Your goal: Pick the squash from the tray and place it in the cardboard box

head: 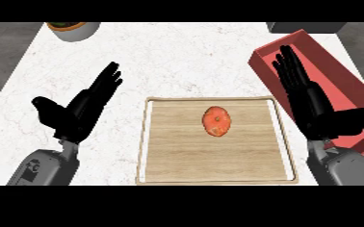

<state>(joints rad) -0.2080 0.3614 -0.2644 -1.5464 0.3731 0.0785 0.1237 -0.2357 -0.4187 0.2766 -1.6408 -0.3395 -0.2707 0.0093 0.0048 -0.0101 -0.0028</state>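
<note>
The orange squash [217, 121] sits mid-tray on the wooden tray [213, 170] — untouched. Left hand [80, 107] hovers over the white counter [185, 57], fingers straight, empty. Right hand [307, 96] — flat, empty — overlaps the red box [334, 72].

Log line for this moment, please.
squash on tray, untouched | left hand open | right hand open over red box

Orange squash [217, 121]; pale wood tray [177, 158]; red box [334, 77].
</note>
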